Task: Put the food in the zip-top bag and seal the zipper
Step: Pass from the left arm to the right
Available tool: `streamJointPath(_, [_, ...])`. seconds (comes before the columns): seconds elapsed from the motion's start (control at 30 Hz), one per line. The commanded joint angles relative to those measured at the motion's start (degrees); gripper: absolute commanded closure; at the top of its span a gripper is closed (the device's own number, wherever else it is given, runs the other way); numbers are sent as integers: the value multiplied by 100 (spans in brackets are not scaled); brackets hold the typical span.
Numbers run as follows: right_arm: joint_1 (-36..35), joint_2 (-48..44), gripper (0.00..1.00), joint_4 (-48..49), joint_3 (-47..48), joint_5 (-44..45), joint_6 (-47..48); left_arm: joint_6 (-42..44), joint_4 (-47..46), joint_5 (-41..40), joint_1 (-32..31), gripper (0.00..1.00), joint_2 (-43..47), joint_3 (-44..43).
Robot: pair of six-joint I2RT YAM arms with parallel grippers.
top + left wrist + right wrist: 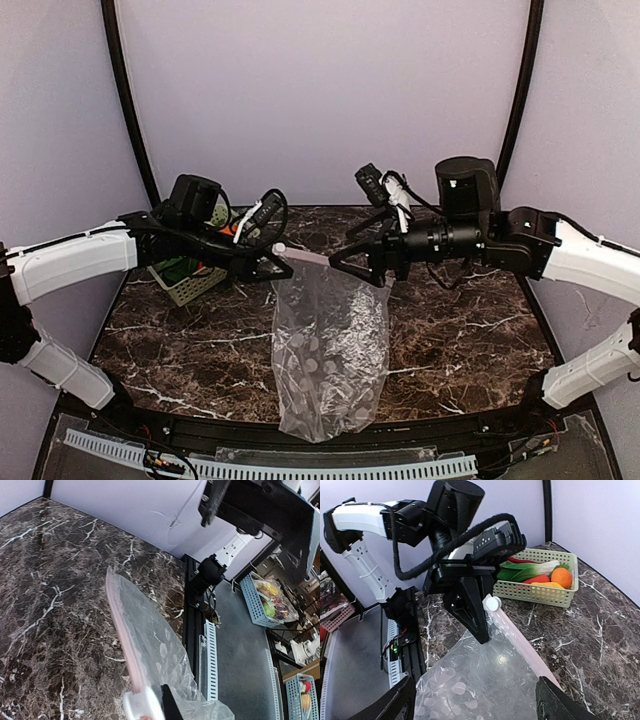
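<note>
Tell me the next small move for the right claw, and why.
Probably close the right claw on the zipper of the zip-top bag. Its jaws stand open around the free end of the zipper, the left claw pinches the other end and holds the bag hanging, and the food lies in the basket.

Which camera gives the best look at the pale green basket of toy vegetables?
The right wrist view: the pale green lattice basket shows nearly whole, its toy vegetables plain. The top view shows only a corner beneath the left arm. The left wrist view misses it.
</note>
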State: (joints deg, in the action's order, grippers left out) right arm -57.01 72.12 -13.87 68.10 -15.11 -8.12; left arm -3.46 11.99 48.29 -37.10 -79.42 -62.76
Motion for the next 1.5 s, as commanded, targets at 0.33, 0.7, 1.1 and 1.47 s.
streamJointPath(0.33, [675,681,29,-1118,893,-2118,672,514,345,1551,-406,99,111,-93])
streamJointPath(0.7, [754,1308,51,-1287,1284,-3147,753,525,363,1507,-452,99,61,-83])
streamJointPath(1.1, [736,1653,66,-1580,1434,-3249,769,572,421,1466,-506,99,-12,-94])
streamJointPath(1.47, [709,1535,100,-1425,1304,-3234,762,626,443,802,-502,85,116,-106])
